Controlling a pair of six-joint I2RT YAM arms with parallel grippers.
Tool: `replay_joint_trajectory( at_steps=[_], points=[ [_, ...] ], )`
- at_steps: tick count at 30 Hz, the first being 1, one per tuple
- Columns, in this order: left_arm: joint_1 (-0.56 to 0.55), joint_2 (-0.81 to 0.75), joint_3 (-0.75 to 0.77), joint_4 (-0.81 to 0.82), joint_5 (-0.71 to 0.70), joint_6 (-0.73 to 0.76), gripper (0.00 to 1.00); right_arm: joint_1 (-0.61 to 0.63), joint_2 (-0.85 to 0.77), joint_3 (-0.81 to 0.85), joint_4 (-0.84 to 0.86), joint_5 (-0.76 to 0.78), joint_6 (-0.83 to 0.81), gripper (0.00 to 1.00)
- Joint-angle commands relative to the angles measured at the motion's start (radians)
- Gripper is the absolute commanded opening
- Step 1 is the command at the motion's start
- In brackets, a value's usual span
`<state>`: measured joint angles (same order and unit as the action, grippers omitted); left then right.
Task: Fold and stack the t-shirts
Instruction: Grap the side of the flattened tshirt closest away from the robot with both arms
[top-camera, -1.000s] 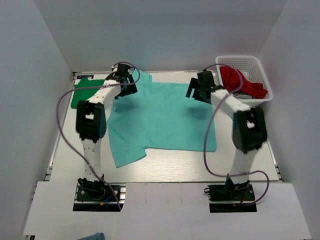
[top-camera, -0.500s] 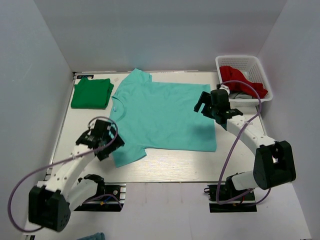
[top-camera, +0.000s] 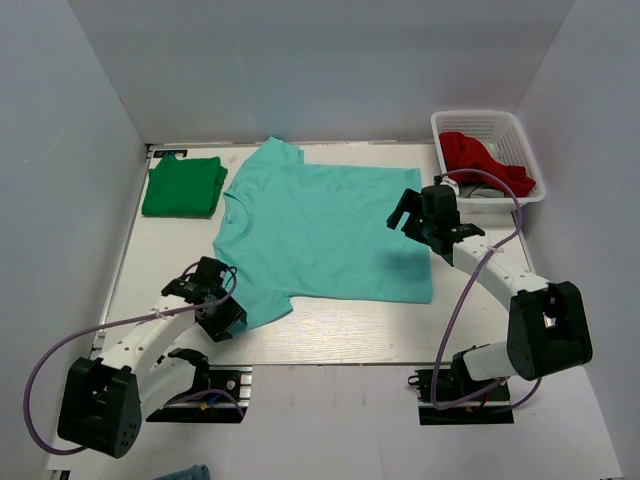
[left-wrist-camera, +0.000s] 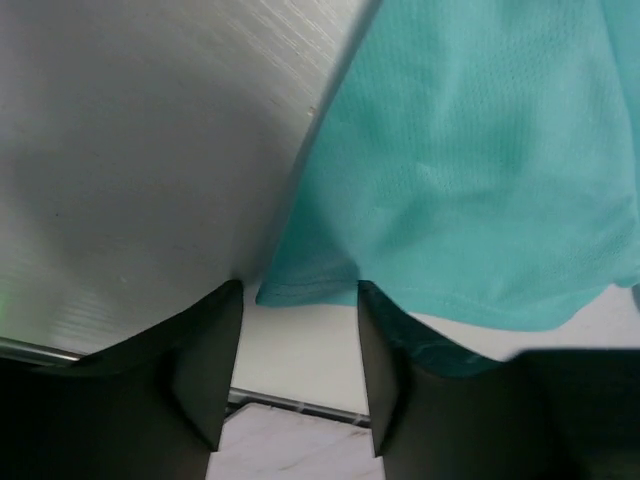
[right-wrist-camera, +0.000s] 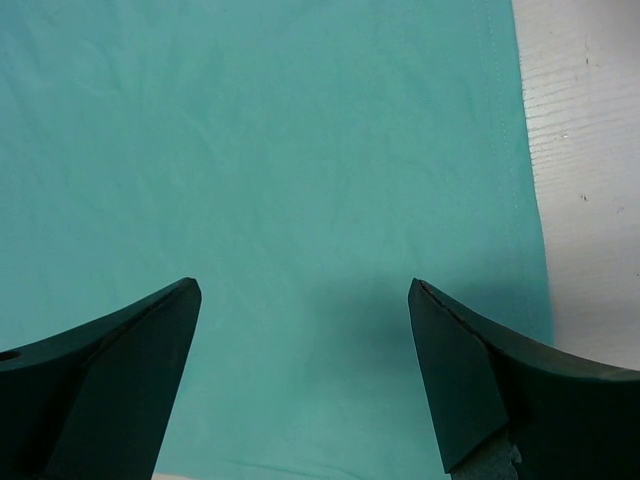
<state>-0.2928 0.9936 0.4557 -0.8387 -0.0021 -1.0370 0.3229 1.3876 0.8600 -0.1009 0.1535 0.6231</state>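
Within the last second both arms have been brought away from the far edge of the teal shirt (top-camera: 320, 235). The left gripper (top-camera: 225, 316) has been swung to the near left corner of the table (top-camera: 340, 325) and lowered onto the shirt's near sleeve (left-wrist-camera: 470, 170). The right gripper (top-camera: 405, 215) has been drawn back to the right hem. The left jaws, wide a moment ago, have been narrowed part way. In the left wrist view the sleeve's hemmed corner is seen lying between the two dark fingers (left-wrist-camera: 205, 360), with bare table showing in the gap, so no pinch is judged to have been made yet. The right gripper (right-wrist-camera: 302, 290) is held wide and empty just above the cloth, near the stitched right edge. This is read as the start of a fold: the shirt has been laid flat and a sleeve grasp is being set up. The teal shirt is spread face down or up (cannot be told) across the middle of the table. It is a thin knit with a fine mesh weave, faint creases and a double-stitched hem. The green shirt (top-camera: 182, 187) is already folded into a compact rectangle at the far left. A white slatted basket (top-camera: 520, 135) with red cloth (top-camera: 480, 155) is noted at the far right.
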Motion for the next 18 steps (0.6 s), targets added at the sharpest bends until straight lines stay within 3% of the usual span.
replay_joint_trajectory(
  at_steps=[1, 4, 9, 13, 18],
  points=[
    [-0.005, 0.017, -0.026, 0.055, -0.053, -0.014, 0.56, -0.005, -0.009, -0.01, 0.015, -0.009, 0.017, 0.9],
    [-0.005, 0.04, -0.026, 0.094, -0.067, -0.014, 0.43, -0.004, -0.027, -0.044, 0.001, 0.001, 0.018, 0.9],
    [-0.005, 0.099, 0.007, 0.095, -0.09, 0.028, 0.0, -0.002, -0.07, -0.105, -0.065, 0.035, 0.047, 0.9],
    [-0.005, 0.112, 0.017, 0.118, -0.05, 0.063, 0.0, -0.002, -0.149, -0.151, -0.138, 0.035, 0.098, 0.9],
    [-0.005, 0.024, 0.017, 0.127, -0.021, 0.098, 0.0, -0.002, -0.271, -0.251, -0.284, 0.023, 0.118, 0.9]
  ],
)
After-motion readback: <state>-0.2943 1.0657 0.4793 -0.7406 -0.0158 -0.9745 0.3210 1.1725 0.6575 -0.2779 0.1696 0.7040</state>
